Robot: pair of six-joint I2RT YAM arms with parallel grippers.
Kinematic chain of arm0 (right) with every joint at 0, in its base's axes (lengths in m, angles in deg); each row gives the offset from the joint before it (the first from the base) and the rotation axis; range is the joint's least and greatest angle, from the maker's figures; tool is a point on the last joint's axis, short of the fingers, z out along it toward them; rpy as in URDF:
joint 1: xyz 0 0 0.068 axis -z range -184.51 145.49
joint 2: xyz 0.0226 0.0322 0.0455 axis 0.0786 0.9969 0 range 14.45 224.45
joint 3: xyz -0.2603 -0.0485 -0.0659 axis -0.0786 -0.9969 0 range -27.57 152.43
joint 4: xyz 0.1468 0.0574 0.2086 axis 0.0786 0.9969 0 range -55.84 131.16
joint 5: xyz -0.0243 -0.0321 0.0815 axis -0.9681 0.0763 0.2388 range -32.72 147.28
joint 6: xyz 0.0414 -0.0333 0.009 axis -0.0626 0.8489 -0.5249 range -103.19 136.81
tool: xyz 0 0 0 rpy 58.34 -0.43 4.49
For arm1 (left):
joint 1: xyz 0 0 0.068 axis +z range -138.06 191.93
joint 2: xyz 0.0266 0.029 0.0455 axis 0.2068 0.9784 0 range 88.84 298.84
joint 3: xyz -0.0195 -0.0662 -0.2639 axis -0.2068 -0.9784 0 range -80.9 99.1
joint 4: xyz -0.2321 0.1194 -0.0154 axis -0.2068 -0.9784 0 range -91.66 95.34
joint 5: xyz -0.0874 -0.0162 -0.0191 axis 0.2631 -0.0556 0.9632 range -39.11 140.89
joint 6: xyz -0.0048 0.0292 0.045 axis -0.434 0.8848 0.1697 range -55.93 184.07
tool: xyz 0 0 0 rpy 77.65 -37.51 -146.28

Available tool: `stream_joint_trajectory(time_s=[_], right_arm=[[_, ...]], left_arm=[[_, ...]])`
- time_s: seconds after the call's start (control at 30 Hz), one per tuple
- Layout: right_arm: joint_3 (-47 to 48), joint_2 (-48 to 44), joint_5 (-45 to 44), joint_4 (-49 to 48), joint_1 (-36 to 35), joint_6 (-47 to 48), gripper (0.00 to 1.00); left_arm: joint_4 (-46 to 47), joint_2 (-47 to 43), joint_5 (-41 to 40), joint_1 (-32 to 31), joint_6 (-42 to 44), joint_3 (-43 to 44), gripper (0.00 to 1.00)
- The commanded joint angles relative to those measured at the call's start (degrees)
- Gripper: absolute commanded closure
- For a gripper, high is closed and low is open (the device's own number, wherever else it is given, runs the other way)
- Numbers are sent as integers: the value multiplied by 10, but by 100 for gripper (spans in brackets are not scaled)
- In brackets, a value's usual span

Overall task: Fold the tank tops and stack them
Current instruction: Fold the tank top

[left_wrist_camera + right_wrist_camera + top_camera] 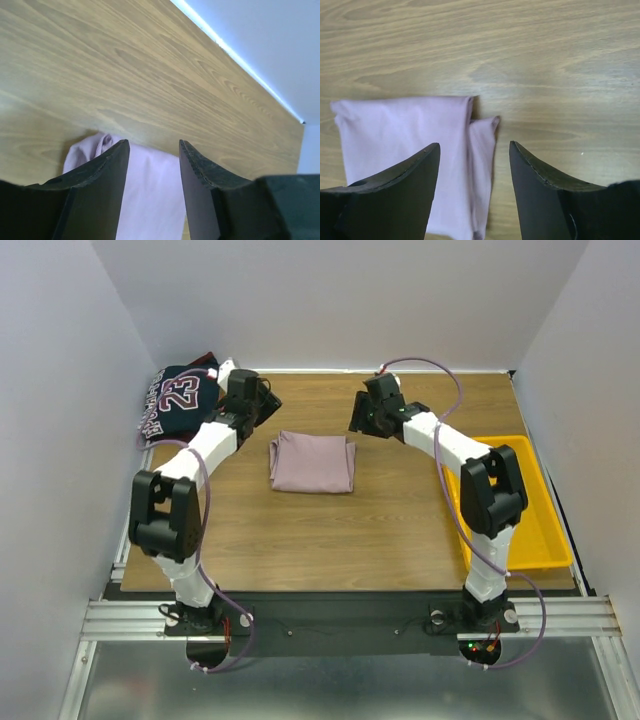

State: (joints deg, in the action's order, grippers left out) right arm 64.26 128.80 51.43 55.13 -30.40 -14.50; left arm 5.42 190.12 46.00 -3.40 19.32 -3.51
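Note:
A dusty pink tank top (312,462) lies folded into a rectangle in the middle of the wooden table. It also shows in the left wrist view (150,195) and in the right wrist view (405,140). A navy tank top (180,400) with "23" lies folded at the far left corner, with a bit of maroon cloth (205,358) behind it. My left gripper (262,405) is open and empty, above the table left of the pink top. My right gripper (362,418) is open and empty, just beyond the pink top's far right corner.
A yellow plastic tray (545,530) sits at the right edge of the table (330,530). White walls close in the back and both sides. The arm bases stand on a metal rail at the near edge.

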Motion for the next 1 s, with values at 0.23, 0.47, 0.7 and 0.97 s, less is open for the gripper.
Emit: stream_joint_trajectory(time_s=[0.23, 0.47, 0.7, 0.97], right_arm=[[48, 60, -41, -18, -49, 151, 40], [78, 108, -78, -17, -50, 185, 40], [23, 85, -66, 5, -50, 169, 41], [-104, -6, -53, 29, -65, 108, 42]], left_arm=[[-4, -214, 37, -52, -146, -323, 49], [42, -213, 46, -70, -169, -372, 50], [68, -106, 72, -56, -146, -313, 50], [34, -14, 56, -18, -111, -182, 51]])
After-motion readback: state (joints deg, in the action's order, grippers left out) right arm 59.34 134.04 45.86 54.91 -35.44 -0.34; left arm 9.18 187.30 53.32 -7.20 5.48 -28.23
